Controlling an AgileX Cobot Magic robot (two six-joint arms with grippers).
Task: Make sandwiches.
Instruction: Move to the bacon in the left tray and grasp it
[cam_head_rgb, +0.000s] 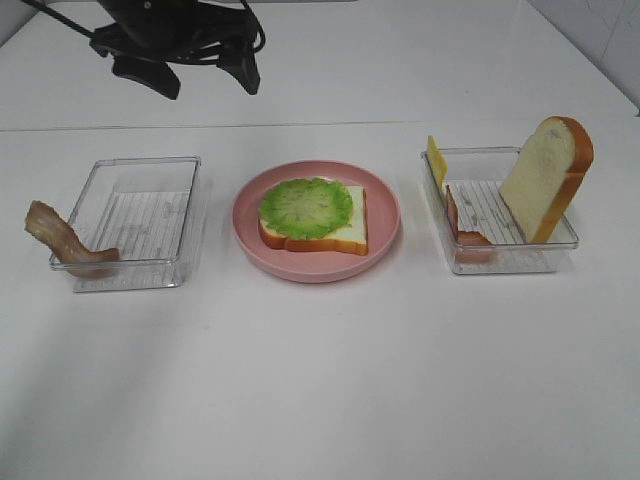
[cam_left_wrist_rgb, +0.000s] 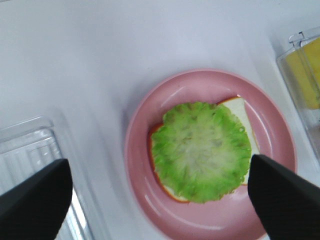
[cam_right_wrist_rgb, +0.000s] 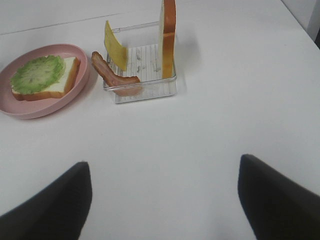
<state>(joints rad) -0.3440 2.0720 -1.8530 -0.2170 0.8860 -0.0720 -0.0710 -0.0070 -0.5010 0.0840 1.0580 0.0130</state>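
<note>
One bread slice (cam_head_rgb: 345, 236) lies flat on the round pink plate (cam_head_rgb: 385, 215) with a ruffled green lettuce leaf (cam_head_rgb: 306, 207) on top; both show again in the left wrist view as lettuce (cam_left_wrist_rgb: 200, 151) on bread (cam_left_wrist_rgb: 244, 114). My left gripper (cam_head_rgb: 205, 82) hangs high above the table's far side, open and empty (cam_left_wrist_rgb: 159, 175), left of the plate. The right gripper (cam_right_wrist_rgb: 162, 172) is open and empty over bare table, well short of the right tray (cam_right_wrist_rgb: 145, 92). In that tray stand a bread slice (cam_head_rgb: 545, 178), a yellow cheese slice (cam_head_rgb: 436, 160) and a bacon strip (cam_head_rgb: 466, 228).
A clear tray (cam_head_rgb: 140, 222) stands left of the plate, with a bacon strip (cam_head_rgb: 62, 240) draped over its left front corner. The right clear tray (cam_head_rgb: 505, 260) sits right of the plate. The table top is white, with a seam across the back.
</note>
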